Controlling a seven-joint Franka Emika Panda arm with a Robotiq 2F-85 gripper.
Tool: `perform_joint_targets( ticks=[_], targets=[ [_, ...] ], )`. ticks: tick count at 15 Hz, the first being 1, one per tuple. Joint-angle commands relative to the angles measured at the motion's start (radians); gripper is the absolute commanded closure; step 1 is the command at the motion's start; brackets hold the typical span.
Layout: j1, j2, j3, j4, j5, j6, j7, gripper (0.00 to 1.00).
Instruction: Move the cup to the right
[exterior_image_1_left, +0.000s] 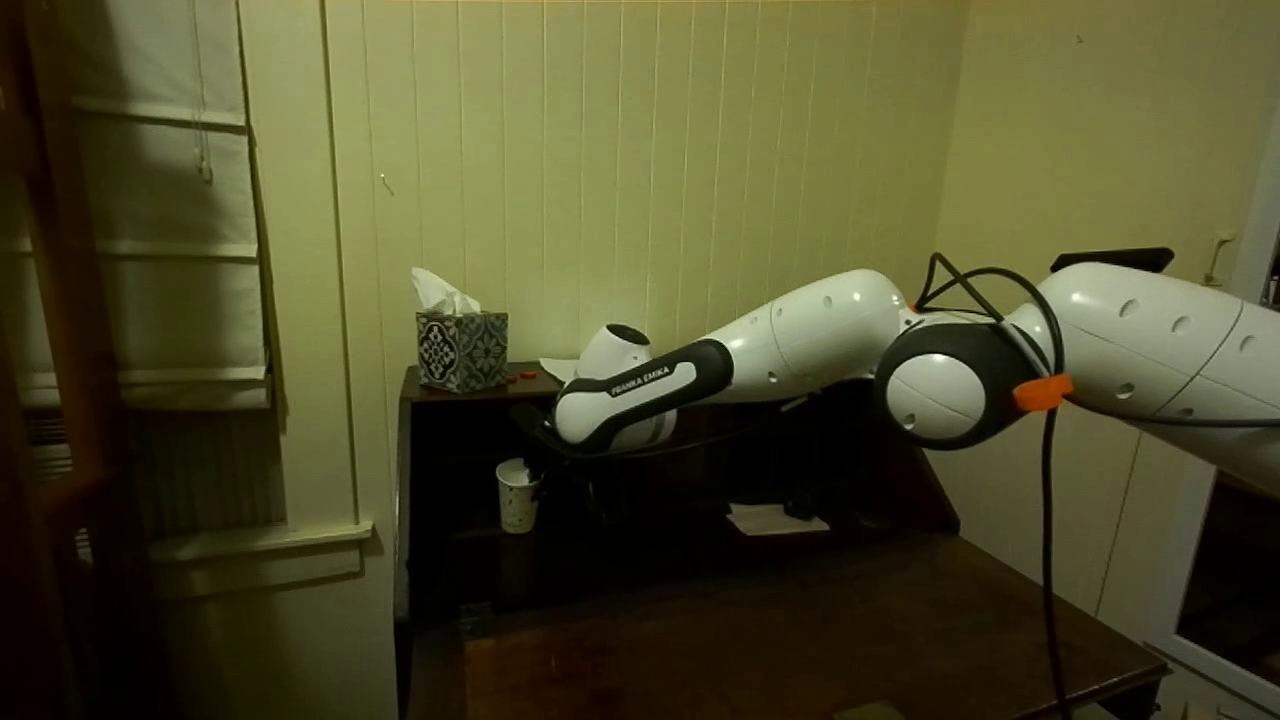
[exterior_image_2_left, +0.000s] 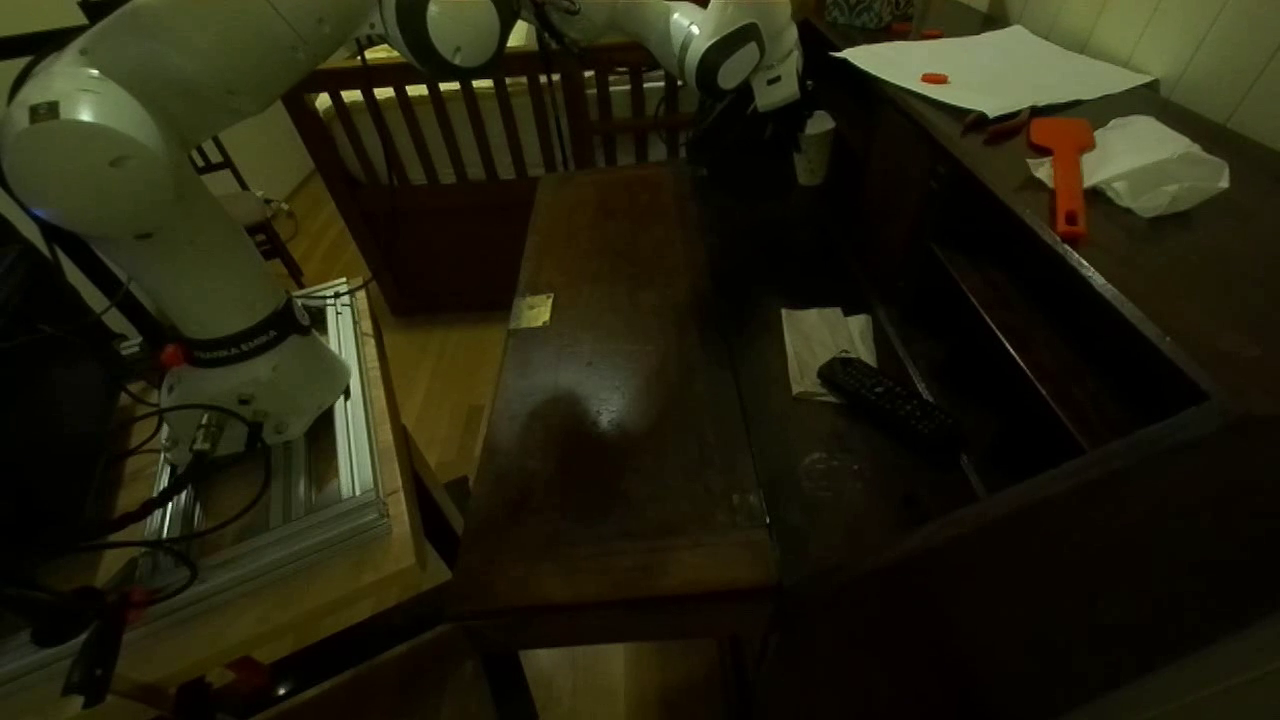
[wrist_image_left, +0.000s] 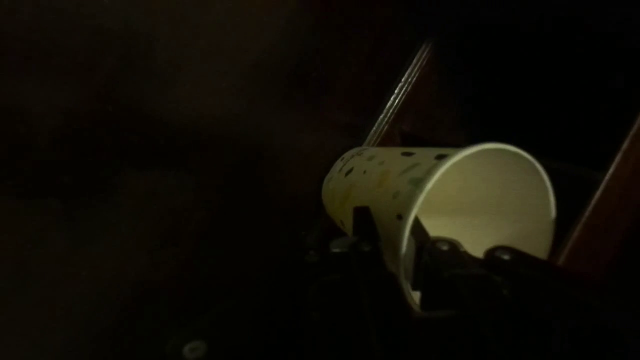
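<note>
The cup is white with small dark, green and yellow specks. It stands upright in the dark far-left part of the desk in an exterior view (exterior_image_1_left: 518, 508), and also shows in an exterior view (exterior_image_2_left: 813, 158). In the wrist view the cup (wrist_image_left: 377, 175) has its mouth towards the camera. My gripper (wrist_image_left: 391, 220) straddles the near side wall, one finger outside and one inside the cup. The fingers are close together with the wall between them. It is too dark to see whether they press on it. The gripper is mostly dark in both exterior views (exterior_image_1_left: 541, 482).
A patterned tissue box (exterior_image_1_left: 462, 350) stands on the desk's top shelf. That shelf also holds white paper (exterior_image_2_left: 1000, 70), an orange-red tool (exterior_image_2_left: 1067, 180) and crumpled white paper (exterior_image_2_left: 1160, 165). A black remote (exterior_image_2_left: 890, 398) and folded paper (exterior_image_2_left: 812, 345) lie on the desk (exterior_image_2_left: 620, 400). Dark compartments line its back.
</note>
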Motion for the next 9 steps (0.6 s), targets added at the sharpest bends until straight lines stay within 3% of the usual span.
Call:
perform_joint_targets(
  ticks=[1, 3, 5, 7, 9],
  targets=[
    [0.015, -0.057, -0.002, -0.04, 0.004, -0.081, 0.036, 0.78],
    [0.02, -0.081, -0.002, -0.053, -0.001, -0.136, 0.041, 0.75],
    [0.022, -0.103, -0.004, -0.068, -0.006, -0.187, 0.05, 0.91],
    [0.02, -0.116, -0.006, -0.075, -0.011, -0.215, 0.048, 1.0],
    [0.015, -0.113, -0.004, -0.069, -0.013, -0.223, 0.04, 1.0]
  ],
)
